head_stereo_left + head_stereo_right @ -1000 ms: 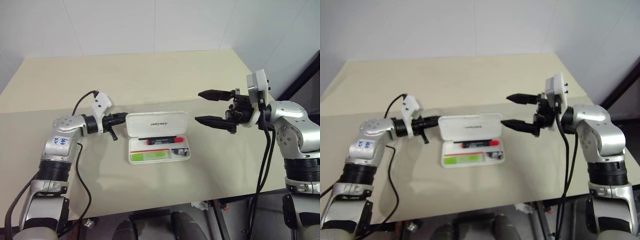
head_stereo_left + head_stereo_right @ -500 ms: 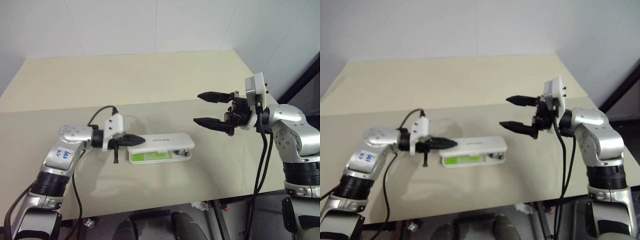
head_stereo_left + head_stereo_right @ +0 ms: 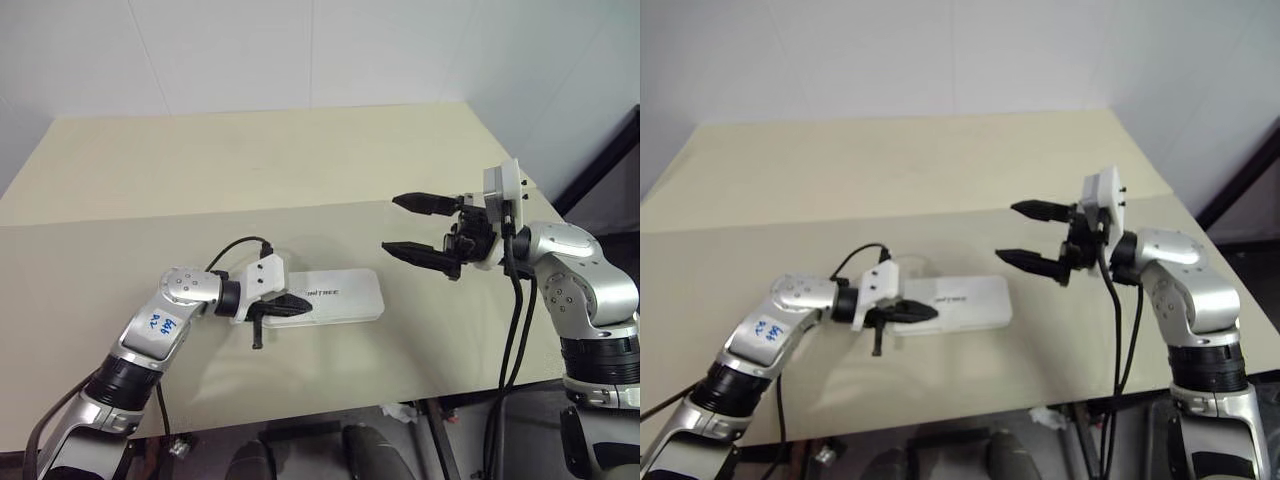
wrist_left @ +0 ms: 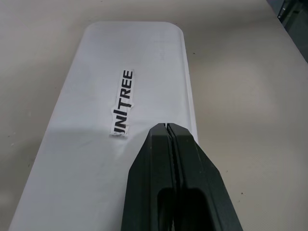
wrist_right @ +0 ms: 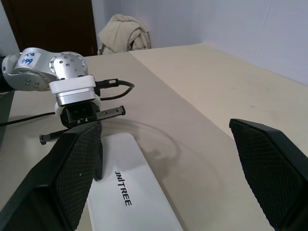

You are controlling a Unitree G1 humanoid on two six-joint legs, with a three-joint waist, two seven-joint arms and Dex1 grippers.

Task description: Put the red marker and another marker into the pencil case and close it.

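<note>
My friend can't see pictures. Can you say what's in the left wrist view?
Two black fingers, pressed shut, rest on the closed lid of the white pencil case. The lid says UNITREE in dark letters, and the case lies on a beige table.

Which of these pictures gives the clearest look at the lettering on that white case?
The left wrist view: the pencil case is close, its dark lettering easily read. The right wrist view shows it smaller; in the head views it is tiny.
</note>
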